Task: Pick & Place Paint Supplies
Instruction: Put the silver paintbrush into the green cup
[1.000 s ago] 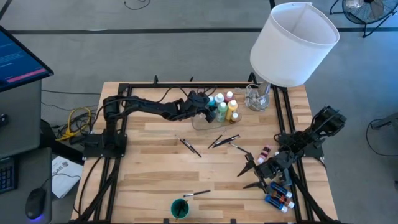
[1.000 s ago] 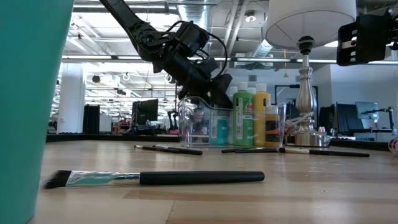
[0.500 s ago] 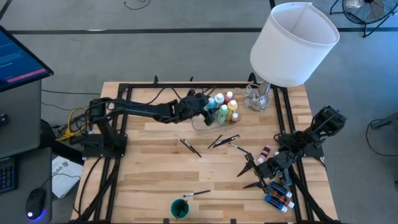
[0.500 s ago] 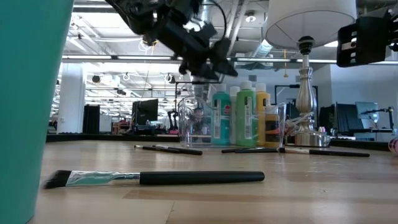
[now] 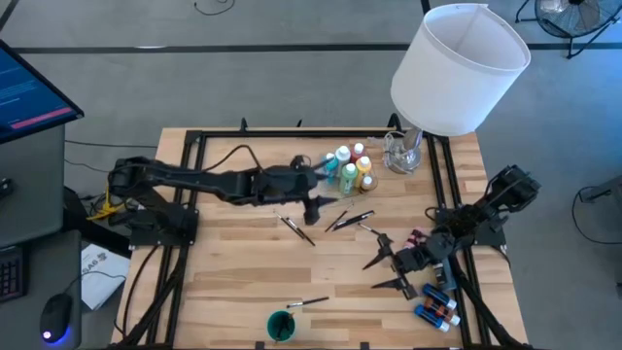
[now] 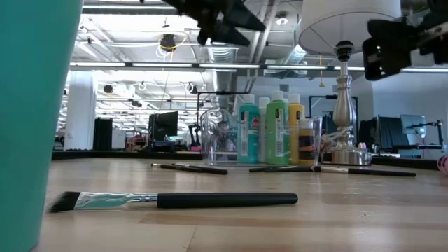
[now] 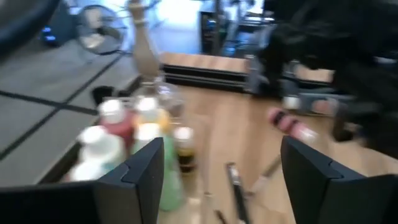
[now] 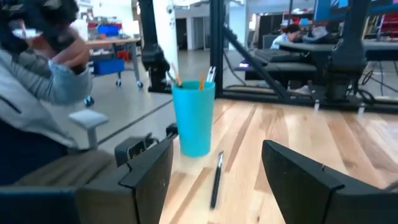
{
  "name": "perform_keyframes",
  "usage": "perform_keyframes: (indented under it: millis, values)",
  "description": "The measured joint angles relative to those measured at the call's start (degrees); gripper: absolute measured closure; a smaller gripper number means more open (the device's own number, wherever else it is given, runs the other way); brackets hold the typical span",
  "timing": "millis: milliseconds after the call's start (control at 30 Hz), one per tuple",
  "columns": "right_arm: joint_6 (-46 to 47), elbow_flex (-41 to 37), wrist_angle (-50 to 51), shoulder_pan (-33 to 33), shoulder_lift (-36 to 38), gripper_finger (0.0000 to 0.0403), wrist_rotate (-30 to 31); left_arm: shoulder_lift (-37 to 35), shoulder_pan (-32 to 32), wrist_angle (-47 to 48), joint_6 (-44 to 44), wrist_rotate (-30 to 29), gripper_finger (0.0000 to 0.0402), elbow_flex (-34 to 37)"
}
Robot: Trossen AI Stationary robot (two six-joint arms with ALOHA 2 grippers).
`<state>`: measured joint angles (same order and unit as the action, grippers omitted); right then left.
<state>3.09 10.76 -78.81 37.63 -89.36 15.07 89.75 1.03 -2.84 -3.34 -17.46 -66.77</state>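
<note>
Several white-capped paint bottles (image 5: pixel 347 169) stand upright in the clear tray (image 6: pixel 215 136) at the far middle of the table; they also show in the left wrist view (image 7: pixel 127 146). Thin dark brushes (image 5: pixel 297 230) lie on the wood in front of the tray. My left gripper (image 5: pixel 321 206) hovers open above the table, just nearer than the tray, with nothing between its fingers (image 7: pixel 146 171). My right gripper (image 5: pixel 374 272) stands open and empty at the right, near a pink bottle (image 5: pixel 416 236) and several lying bottles (image 5: pixel 434 309).
A lamp with a big white shade (image 5: pixel 459 68) stands at the far right corner. A teal cup (image 5: pixel 282 326) stands at the near edge with a flat brush (image 5: pixel 307 303) beside it. Black frame rails (image 5: pixel 292 134) border the table. Bare wood lies in the middle.
My left gripper has drawn back from the tray of bottles, rising well above them and moving toward the table's near edge. It carries nothing. The bottles stay upright in the tray.
</note>
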Motion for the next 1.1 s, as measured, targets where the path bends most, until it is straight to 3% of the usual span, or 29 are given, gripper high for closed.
perform_keyframes:
  millis: [167,533,867,1100]
  values:
    - [0.0,2.6,0.6,-1.1,0.0,0.0163,0.0,-0.4,4.0,-0.9,-0.1,4.4,0.0193,1.7]
    - [1.9,9.5,4.1,-1.3,0.0,0.0163,0.0,-4.6,9.7,-2.9,7.4,4.0,0.0211,5.5]
    - [4.6,23.2,22.6,-4.6,0.3,0.0163,0.0,-16.7,10.3,-4.0,5.8,1.9,0.0232,14.3]
    - [10.9,29.7,46.4,-7.3,6.9,0.0163,-0.1,-24.7,10.3,-5.6,4.4,2.4,0.0238,20.3]
